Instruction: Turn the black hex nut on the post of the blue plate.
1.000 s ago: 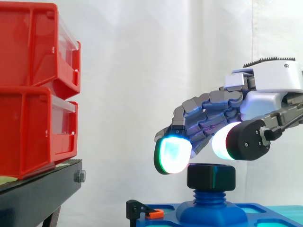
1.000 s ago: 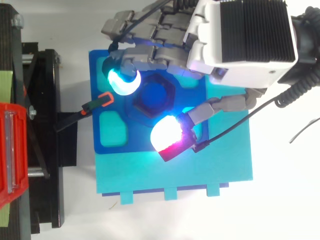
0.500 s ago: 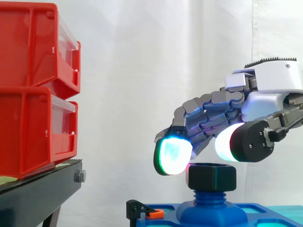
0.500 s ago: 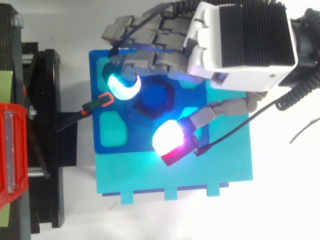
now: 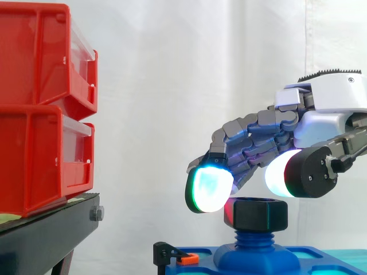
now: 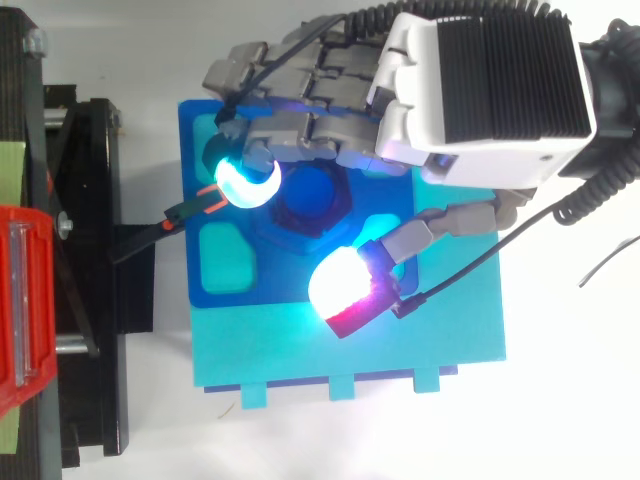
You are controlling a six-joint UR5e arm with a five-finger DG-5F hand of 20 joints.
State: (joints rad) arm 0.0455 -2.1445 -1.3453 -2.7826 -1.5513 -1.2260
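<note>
The black hex nut [image 5: 256, 213] sits on the threaded blue post [image 5: 254, 237] of the blue plate [image 6: 262, 286], seen from above as a dark hexagon [image 6: 308, 196]. My hand [image 6: 480, 90] hovers over it, coming in from the right [image 5: 327, 109]. Its fingers are loosely bent and spread. One glowing cyan fingertip [image 5: 207, 189] hangs just left of the nut, level with its top edge. The thumb's white-red pad [image 6: 340, 290] stays off the nut, on the near side and slightly above it [image 5: 278, 175]. Nothing is held.
The blue plate rests on a cyan base [image 6: 450, 330]. A small black clamp with an orange tip [image 6: 205, 203] sticks out at the plate's left edge. Two stacked red bins [image 5: 40, 109] on a black stand [image 5: 46, 235] are at the left.
The thumb pad has drawn away from the nut, outward. The fingers shifted slightly across the plate's far side. The nut looks slightly turned.
</note>
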